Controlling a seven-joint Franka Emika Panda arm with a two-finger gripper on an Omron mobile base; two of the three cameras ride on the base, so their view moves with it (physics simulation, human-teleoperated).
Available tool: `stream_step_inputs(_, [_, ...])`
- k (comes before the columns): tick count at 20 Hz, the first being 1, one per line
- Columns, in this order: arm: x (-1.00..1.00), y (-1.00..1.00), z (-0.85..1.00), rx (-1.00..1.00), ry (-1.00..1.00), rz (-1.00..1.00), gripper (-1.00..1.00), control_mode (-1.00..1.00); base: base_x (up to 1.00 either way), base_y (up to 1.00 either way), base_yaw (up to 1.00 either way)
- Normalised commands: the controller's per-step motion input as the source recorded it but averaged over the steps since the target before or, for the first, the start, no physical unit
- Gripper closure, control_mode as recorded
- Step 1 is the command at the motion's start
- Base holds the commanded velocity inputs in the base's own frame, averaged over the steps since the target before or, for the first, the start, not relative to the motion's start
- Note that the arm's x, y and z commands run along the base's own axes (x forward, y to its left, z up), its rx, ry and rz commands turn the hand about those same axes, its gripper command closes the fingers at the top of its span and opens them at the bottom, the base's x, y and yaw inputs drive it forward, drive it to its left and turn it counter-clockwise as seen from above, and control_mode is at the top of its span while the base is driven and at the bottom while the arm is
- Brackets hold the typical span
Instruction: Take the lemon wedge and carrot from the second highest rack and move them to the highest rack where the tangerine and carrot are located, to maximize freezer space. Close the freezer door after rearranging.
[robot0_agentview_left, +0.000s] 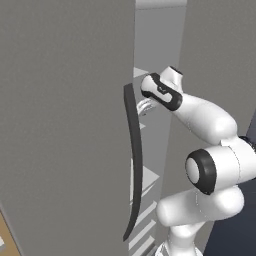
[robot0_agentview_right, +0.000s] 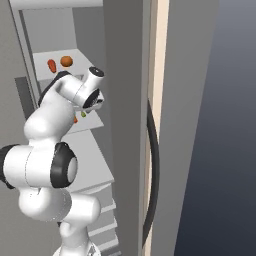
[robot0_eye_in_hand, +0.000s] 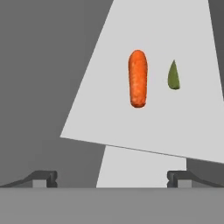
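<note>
Both base views flank the arm facing the freezer (robot0_agentview_left: 60, 125); hand view looks closely down onto a shelf (robot0_eye_in_hand: 175, 127).

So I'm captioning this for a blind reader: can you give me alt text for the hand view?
An orange carrot and a small green lemon wedge lie side by side, apart, on a pale grey freezer rack, seen from above. The open gripper hangs short of them, its two dark fingers spread wide at the bottom edge, holding nothing.
</note>
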Motion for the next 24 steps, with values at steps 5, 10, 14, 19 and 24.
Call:
stream_step_inputs(5, [0.35, 0.2, -0.19, 0.0, 0.0, 0.0, -1.0, -1.0, 0.0, 0.0, 0.0])
stream_step_inputs(10, [0.38, 0.19, -0.18, 0.0, 0.0, 0.0, -1.0, -1.0, 0.0, 0.0, 0.0])
stream_step_inputs(14, [0.31, 0.16, -0.21, 0.0, 0.0, 0.0, -1.0, -1.0, 0.0, 0.0, 0.0])
stream_step_inputs(19, [0.28, 0.17, -0.21, 0.0, 0.0, 0.0, -1.0, -1.0, 0.0, 0.0, 0.0])
stream_step_inputs(24, [0.2, 0.1, -0.16, 0.0, 0.0, 0.0, -1.0, -1.0, 0.0, 0.0, 0.0])
